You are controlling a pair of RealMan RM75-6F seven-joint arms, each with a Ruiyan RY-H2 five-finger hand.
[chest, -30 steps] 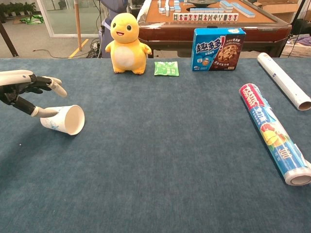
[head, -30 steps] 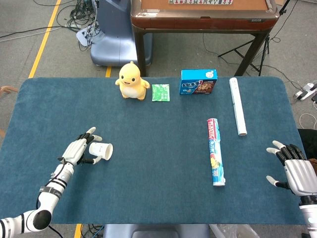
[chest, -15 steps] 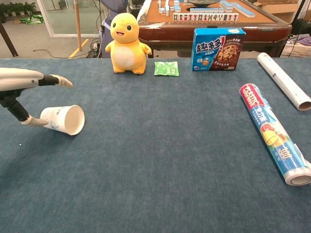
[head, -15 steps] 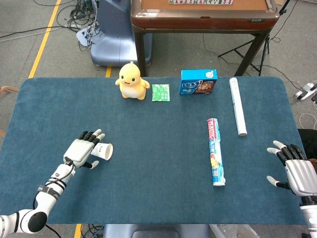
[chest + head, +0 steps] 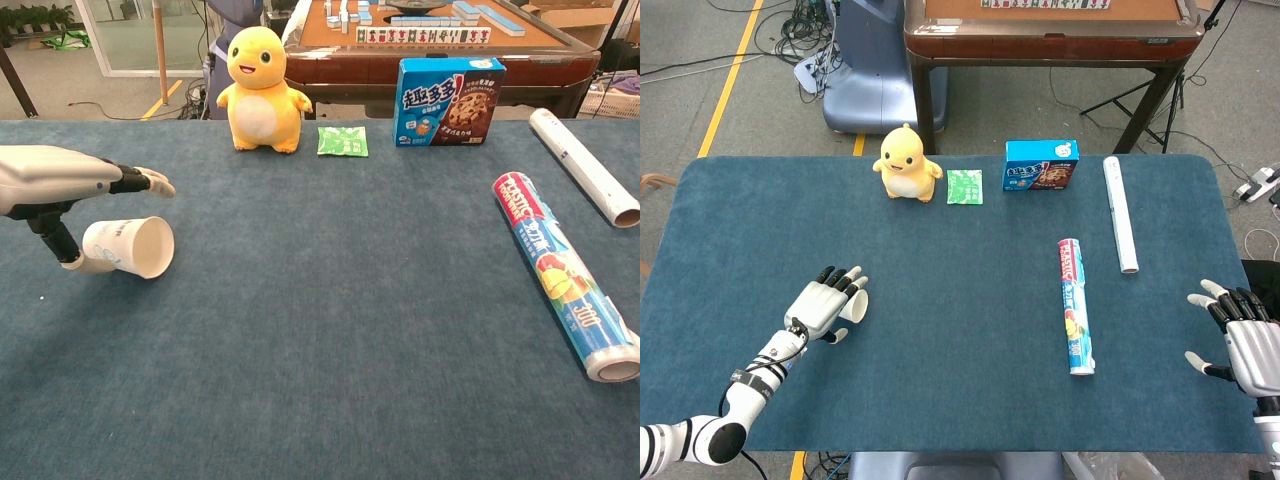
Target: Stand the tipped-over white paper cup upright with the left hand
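White paper cup lies on its side at the left of the blue bench, mouth facing the bench centre. Left hand sits over the cup, fingers extended above it, thumb low beside its base; whether it grips the cup cannot be told. Right hand at far right edge, fingers spread, holding nothing. Yellow plush toy, green packet and cookie box line the back.
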